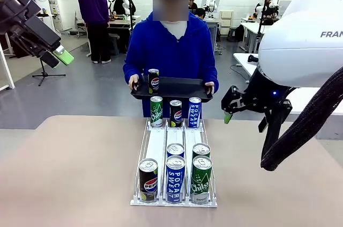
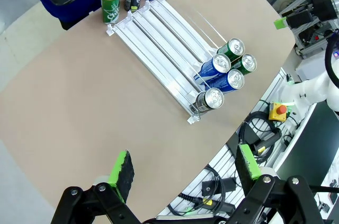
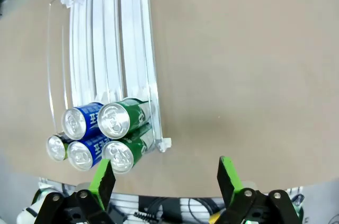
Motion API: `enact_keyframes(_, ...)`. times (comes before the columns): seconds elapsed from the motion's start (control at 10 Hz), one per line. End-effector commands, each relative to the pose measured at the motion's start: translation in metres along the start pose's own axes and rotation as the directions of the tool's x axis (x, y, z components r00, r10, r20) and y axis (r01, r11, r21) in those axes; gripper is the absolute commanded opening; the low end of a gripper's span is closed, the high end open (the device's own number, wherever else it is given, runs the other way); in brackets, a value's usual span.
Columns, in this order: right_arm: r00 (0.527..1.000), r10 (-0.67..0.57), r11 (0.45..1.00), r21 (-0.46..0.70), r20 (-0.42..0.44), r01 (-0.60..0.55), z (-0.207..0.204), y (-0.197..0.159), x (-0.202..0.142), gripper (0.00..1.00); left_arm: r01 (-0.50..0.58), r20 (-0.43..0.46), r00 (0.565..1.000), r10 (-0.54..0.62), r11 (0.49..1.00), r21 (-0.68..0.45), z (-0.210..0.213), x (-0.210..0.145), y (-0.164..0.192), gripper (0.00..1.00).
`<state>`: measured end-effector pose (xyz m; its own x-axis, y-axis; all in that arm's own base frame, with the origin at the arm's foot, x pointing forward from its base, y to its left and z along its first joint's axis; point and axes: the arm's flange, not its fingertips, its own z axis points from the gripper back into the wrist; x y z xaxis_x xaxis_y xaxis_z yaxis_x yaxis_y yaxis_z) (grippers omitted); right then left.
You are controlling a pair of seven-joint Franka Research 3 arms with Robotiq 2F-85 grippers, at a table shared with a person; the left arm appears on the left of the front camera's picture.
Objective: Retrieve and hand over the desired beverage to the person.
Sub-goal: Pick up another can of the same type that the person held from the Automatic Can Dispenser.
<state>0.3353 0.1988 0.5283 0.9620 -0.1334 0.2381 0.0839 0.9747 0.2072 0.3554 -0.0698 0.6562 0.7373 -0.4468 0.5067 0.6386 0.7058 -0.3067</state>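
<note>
**Beverage cans**: slim drink cans, 9 total. Which one is wanted: can't tell.

- Loc. 1, near end of rack (image 1: 157, 146), mid surface (image 1: 64, 173) by its near edge: near Pepsi (image 1: 148, 178) in left lane; 2x Pocari Sweat (image 1: 175, 177) in mid lane; 2x Chilsung (image 1: 201, 177) in right lane. All upright, packed side by side.
- Loc. 2, rack's far end, close to far edge: far Chilsung (image 1: 156, 111), far Pepsi (image 1: 176, 113), far Pocari (image 1: 194, 112), upright in a row.
- Loc. 3: tray Pepsi (image 1: 154, 80), upright on black tray (image 1: 182, 88), held w/ both hands by person (image 1: 171, 50) just beyond far edge.

Handling (est.): prob. full, so moderate wt. Thin metal wall, stiff but dents if over-squeezed; smooth, slippery finish. Take hold mid-body, across the dia. The near group is tight w/ rails alongside, so little pad room; the outer lanes look easier.

- Left tool (image 2: 185, 167): pads spread wide, nothing in them; high over surface's left side.
- Right tool (image 3: 165, 177): pads spread wide, nothing in them; high over near edge, just right of rack.
</note>
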Motion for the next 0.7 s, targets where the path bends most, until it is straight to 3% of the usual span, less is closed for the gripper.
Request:
enact_keyframes(0.0, 1.0, 0.005, 1.0, 0.006, 0.012, -0.006, 0.005, -0.002, 0.0, 1.0, 0.01, -0.014, 1.0, -0.01, 1.0, 0.005, 0.003, 0.0, 0.001, 1.0)
enact_keyframes(0.4, 1.0, -0.001, 1.0, 0.011, 0.006, 0.001, 0.005, -0.001, 0.0, 1.0, 0.01, -0.014, 1.0, -0.01, 1.0, 0.005, 0.003, 0.0, 0.001, 1.0)
enact_keyframes(0.6, 0.986, 0.161, 0.986, -0.041, -0.036, -0.163, -0.005, 0.035, -0.022, 1.0, 0.01, -0.014, 1.0, -0.01, 1.0, 0.005, 0.003, 0.0, 0.001, 1.0)
